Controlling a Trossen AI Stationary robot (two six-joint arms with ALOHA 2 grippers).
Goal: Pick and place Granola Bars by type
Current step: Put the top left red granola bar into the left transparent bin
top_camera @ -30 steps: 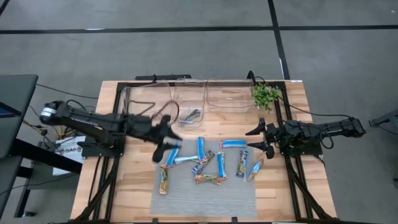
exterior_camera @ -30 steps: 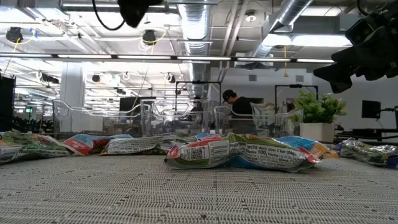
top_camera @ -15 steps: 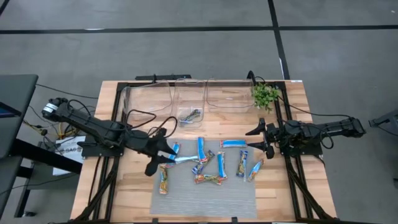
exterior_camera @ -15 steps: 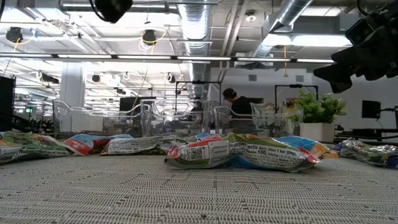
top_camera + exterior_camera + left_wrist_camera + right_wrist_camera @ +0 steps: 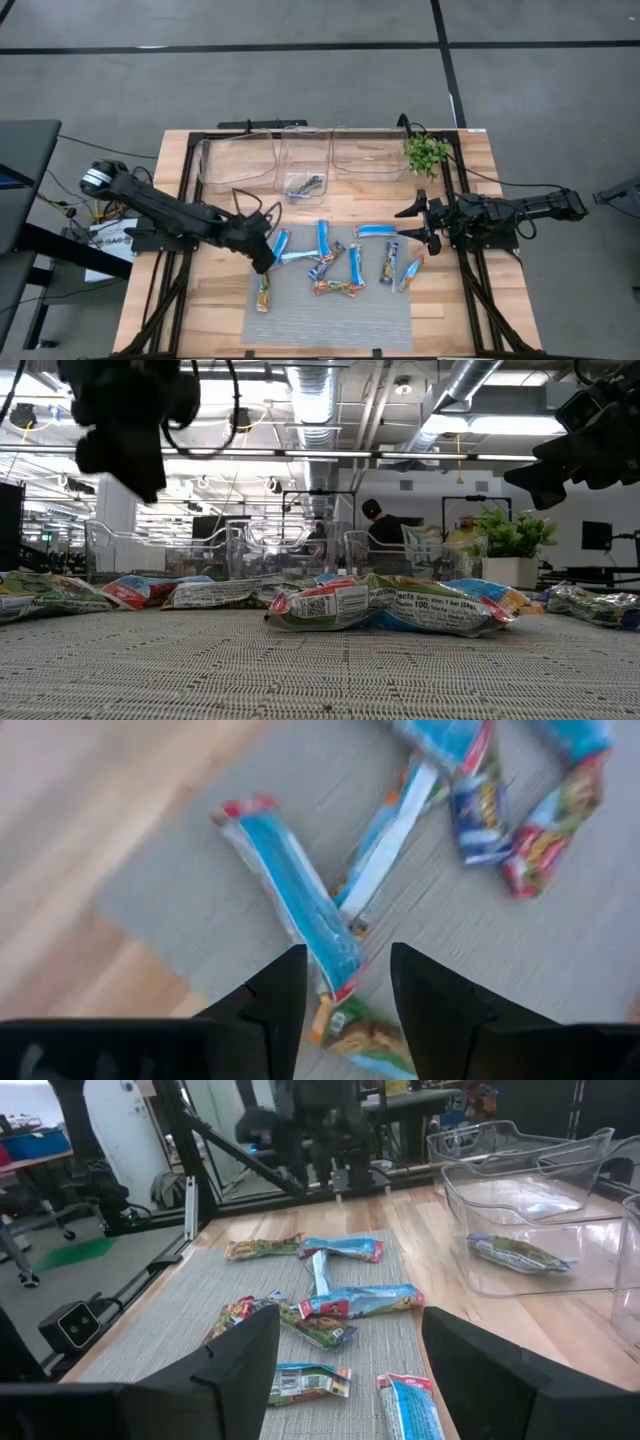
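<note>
Several granola bars lie flat on a grey mat (image 5: 330,312): blue ones, blue-and-orange ones and brownish ones. One more bar (image 5: 305,184) lies in the middle clear bin. My left gripper (image 5: 264,260) is open and hangs above the mat's left part, well off the surface in the low view (image 5: 125,450). In the left wrist view its gripper (image 5: 345,960) has the near end of a blue bar (image 5: 290,890) below the gap; a brownish bar (image 5: 360,1035) lies just nearer. My right gripper (image 5: 417,225) is open and waits in the air by the mat's right side.
Three clear bins (image 5: 235,160) (image 5: 305,165) (image 5: 365,155) stand in a row along the table's far edge, with a small green plant (image 5: 427,152) to their right. Bare wood runs along the mat's left and right sides. A person (image 5: 385,525) shows in the room behind.
My left gripper has travelled from near the middle bin toward the table's near edge and come down toward the blue bar at the mat's left. It stays open. The bars and my right arm have kept still.
</note>
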